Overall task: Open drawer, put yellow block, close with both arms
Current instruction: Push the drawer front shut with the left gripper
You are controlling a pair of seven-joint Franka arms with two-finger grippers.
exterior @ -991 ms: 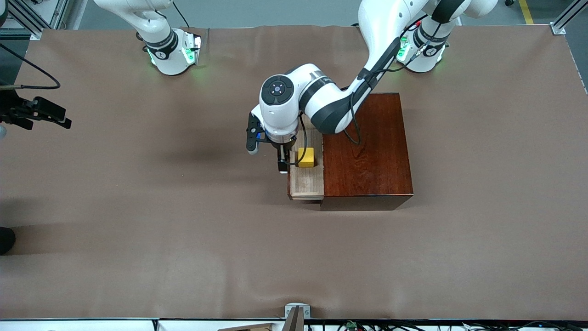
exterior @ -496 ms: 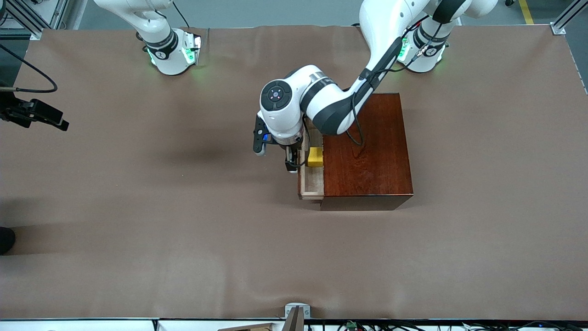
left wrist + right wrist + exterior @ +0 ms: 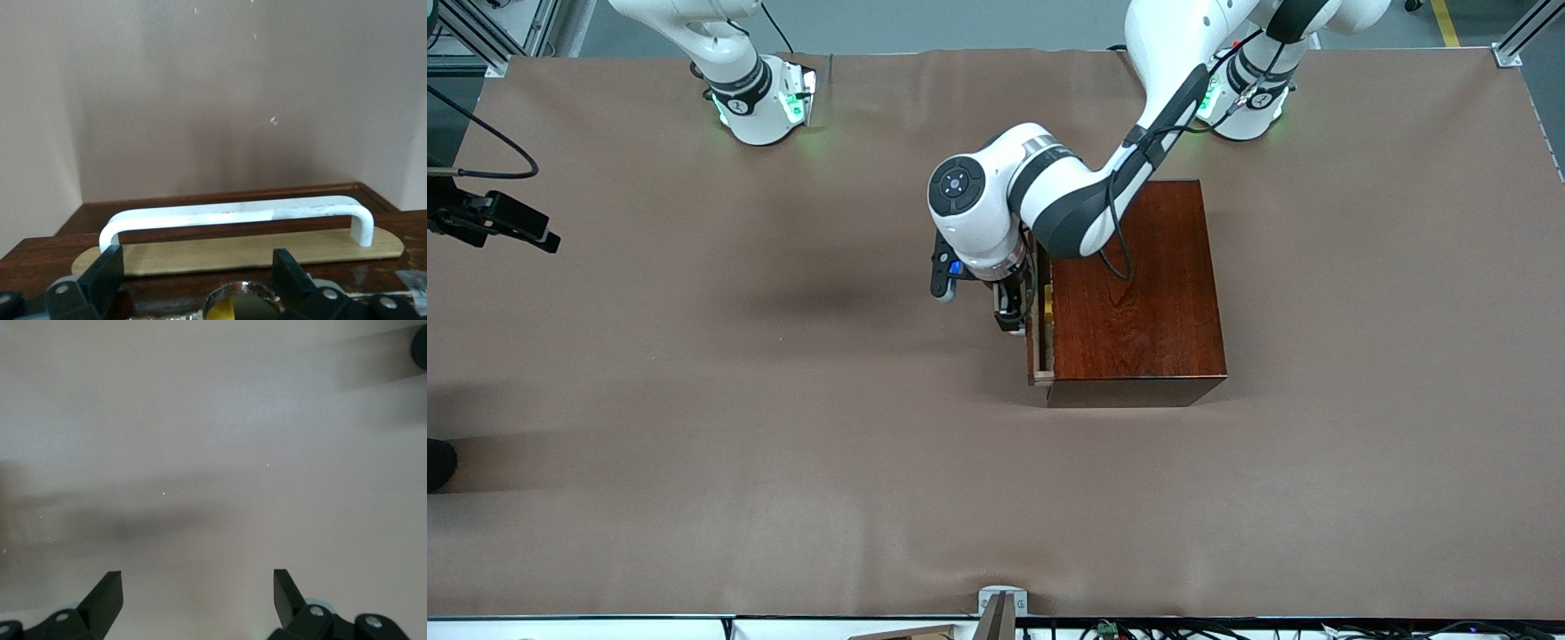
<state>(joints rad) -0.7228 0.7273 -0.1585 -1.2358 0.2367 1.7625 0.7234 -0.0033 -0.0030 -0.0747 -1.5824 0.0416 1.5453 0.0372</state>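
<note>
The drawer (image 3: 1039,357) stands out of the dark wooden box (image 3: 1138,293) by only a narrow pale strip. A thin sliver of the yellow block (image 3: 1048,302) shows inside it at the box's edge. My left gripper (image 3: 1010,313) is low against the drawer front, open, with nothing between its fingers. In the left wrist view its fingertips (image 3: 107,270) flank the dark drawer front (image 3: 167,297), just short of the white bar handle (image 3: 233,212). My right gripper (image 3: 547,238) waits open over the table at the right arm's end, and its wrist view shows only bare brown cloth between the fingers (image 3: 107,590).
The brown cloth table (image 3: 783,444) spreads wide around the box. The arms' green-lit bases (image 3: 760,107) stand along the table's edge farthest from the front camera. A metal bracket (image 3: 1000,604) sits at the nearest edge.
The left gripper has pushed the drawer into the box, from well open to almost shut. The yellow block went in with it and is nearly hidden. The right gripper barely shifted.
</note>
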